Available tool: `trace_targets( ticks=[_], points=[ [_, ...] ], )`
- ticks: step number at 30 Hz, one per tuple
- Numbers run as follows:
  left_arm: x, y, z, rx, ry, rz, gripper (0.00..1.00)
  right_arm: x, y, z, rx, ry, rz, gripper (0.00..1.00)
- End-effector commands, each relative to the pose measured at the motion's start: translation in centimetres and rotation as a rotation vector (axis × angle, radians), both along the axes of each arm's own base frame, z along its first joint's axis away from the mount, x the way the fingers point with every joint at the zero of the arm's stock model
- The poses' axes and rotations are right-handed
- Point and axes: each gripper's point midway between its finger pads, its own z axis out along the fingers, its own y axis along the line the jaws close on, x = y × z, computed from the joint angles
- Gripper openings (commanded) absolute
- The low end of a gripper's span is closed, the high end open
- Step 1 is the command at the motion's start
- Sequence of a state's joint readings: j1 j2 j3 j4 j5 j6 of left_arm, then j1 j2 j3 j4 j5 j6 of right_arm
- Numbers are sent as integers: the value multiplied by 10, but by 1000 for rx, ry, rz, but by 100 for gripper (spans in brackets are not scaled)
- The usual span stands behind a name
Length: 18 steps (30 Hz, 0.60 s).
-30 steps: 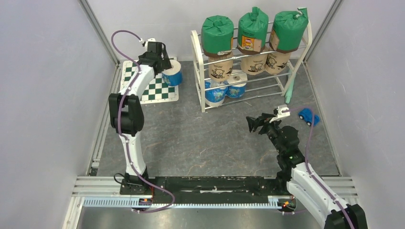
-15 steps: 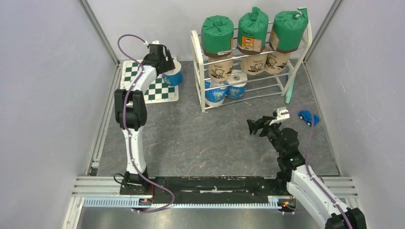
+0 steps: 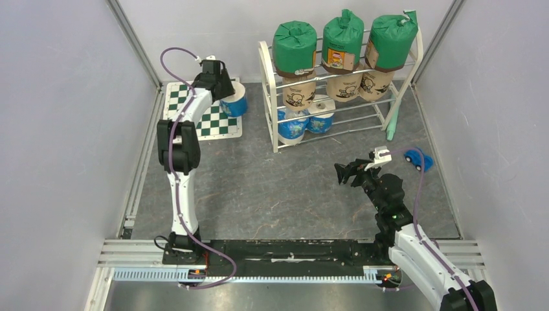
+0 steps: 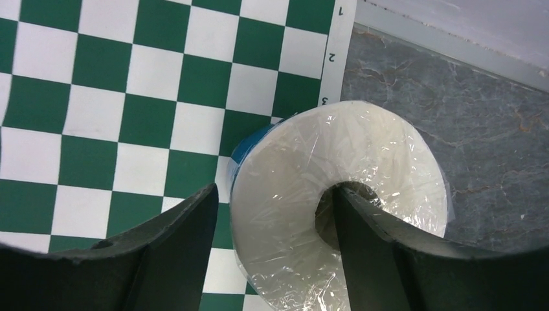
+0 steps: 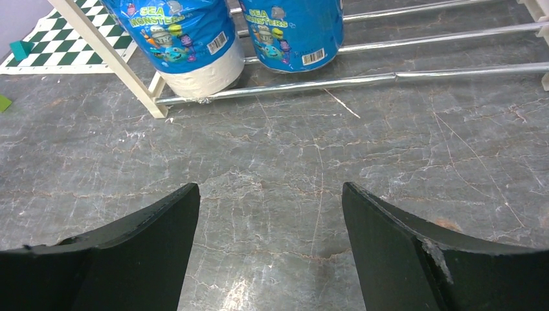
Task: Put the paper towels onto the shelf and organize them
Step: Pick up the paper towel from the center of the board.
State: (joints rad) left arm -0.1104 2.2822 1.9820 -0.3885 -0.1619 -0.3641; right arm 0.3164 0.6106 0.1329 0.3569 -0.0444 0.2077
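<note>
Right end effector [image 3: 347, 173] [image 5: 270, 194], lower right of the top view: released, fingers wide apart over the grey worktop [image 3: 272, 188], nothing between them.

Left end effector [image 3: 223, 87] [image 4: 275, 194], upper left: one finger outside the blue-wrapped roll [image 3: 235, 102] [image 4: 369, 139], the other in its core hole. Whether the grasp is made cannot be told. The roll stands upright at the chessboard mat [image 3: 210, 123] [image 4: 97, 97] right edge.

Shelf [image 3: 267, 97] [image 5: 110, 52], top centre: three green rolls [image 3: 294, 45] on the top tier, three tan rolls [image 3: 299, 94] below, two blue-wrapped rolls [image 3: 291, 124] [image 5: 175, 26] on the lowest.

left arm [image 3: 182, 207] — white links, black joints | right arm [image 3: 421, 253] same | cables [image 3: 169, 55] purple | left claw [image 4: 273, 194] — black, curved
</note>
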Motion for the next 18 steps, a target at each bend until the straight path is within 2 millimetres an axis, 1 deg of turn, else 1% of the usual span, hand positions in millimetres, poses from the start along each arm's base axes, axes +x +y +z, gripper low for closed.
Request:
trace_targets(
  ticks=[1, 4, 5, 7, 12, 14, 18],
  points=[
    [2, -2, 1, -7, 8, -37, 68, 3, -2, 9, -2, -40, -14, 83],
    [0, -4, 7, -18, 2, -48, 65, 3, -3, 9, -4, -42, -17, 83],
    [0, -4, 12, -18, -5, -51, 62, 3, -3, 9, -4, -42, -17, 83],
    [-2, -3, 25, -13, -26, -59, 57, 3, -3, 10, -1, -44, -17, 83],
    [-10, -2, 68, 26, -120, -100, 39, 2, -3, 12, 1, -48, -16, 83],
    [-17, 0, 79, 48, -139, -116, 37, 2, -3, 13, 5, -52, -14, 84],
    [-36, 1, 100, 108, -173, -158, 34, 0, -1, 19, 9, -68, 0, 83]
  ],
)
